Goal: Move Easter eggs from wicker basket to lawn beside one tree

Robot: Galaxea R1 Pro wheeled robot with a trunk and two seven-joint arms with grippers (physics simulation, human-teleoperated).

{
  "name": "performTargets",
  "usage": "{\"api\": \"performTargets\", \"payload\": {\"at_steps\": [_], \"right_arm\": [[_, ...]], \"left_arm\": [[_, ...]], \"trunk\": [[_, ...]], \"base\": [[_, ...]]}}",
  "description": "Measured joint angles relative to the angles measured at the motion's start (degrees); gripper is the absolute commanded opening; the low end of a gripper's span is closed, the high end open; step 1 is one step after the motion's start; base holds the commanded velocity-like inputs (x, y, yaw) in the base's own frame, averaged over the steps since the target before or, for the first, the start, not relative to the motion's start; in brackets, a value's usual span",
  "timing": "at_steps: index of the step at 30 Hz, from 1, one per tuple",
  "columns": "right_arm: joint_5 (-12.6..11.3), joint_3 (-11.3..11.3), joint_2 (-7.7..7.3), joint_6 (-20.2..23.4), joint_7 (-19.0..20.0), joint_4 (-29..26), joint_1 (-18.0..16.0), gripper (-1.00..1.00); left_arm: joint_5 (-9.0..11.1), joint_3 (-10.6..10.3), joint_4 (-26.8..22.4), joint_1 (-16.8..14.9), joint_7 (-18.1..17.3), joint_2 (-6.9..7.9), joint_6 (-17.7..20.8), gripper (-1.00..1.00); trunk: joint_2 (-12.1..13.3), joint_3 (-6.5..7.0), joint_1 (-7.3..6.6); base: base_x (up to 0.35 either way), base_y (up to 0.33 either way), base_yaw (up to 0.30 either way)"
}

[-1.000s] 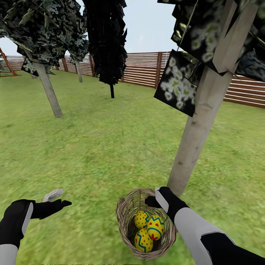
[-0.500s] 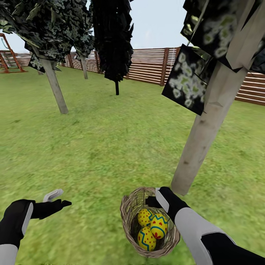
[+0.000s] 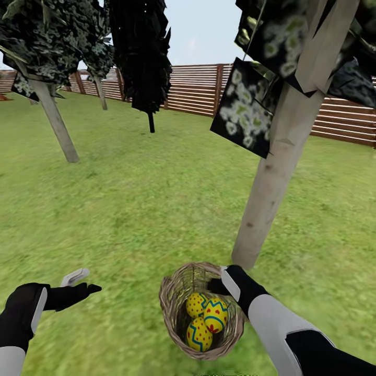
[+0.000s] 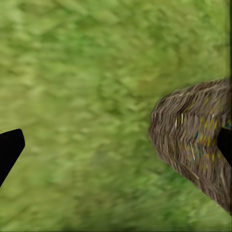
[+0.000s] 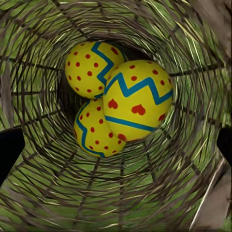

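A wicker basket stands on the lawn just beside the foot of a pale-trunked tree, its three Easter eggs all inside, in a garden ringed by a brown slatted fence. The right gripper sits at the basket's rim on the side nearest the trunk, one pale finger and one dark finger visible there; how far its jaws are parted, and whether they grip the rim, cannot be told. Seen from the right wrist, the eggs lie clustered at the bottom of the see-through weave: the largest-looking egg, with a blue zigzag and red heart-like marks, rests against a dotted egg and over another dotted egg. The left gripper hangs above bare grass well away from the tree, on the far side of the basket from it, its jaws spread wide and holding nothing; from the left wrist the basket's woven wall shows beside one dark fingertip. Farther from the near tree, across open grass, a second pale-trunked tree leans under dark blotched leaves, and a black-foliaged tree stands before the fence.
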Motion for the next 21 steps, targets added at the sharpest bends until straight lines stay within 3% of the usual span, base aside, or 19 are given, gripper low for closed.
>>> {"api": "performTargets", "payload": {"at_steps": [8,13,21], "right_arm": [[0.07,0.02,0.16,-0.01,0.07,0.06,0.00,1.00],[0.14,0.10,0.35,-0.02,0.27,0.19,-0.01,1.00],[0.24,0.42,0.53,-0.10,0.51,0.01,-0.01,1.00]], "left_arm": [[0.00,0.07,-0.02,0.01,0.00,0.00,0.00,1.00],[0.01,0.07,-0.04,0.02,-0.01,0.01,0.02,1.00],[0.00,-0.09,0.05,0.02,-0.01,0.01,0.09,1.00]], "trunk": [[0.00,-0.40,0.00],[0.00,-0.68,0.00],[-3.19,-2.15,1.75]], "base": [[0.000,0.000,-0.217],[0.000,0.000,-0.031],[0.000,0.000,-0.002]]}}
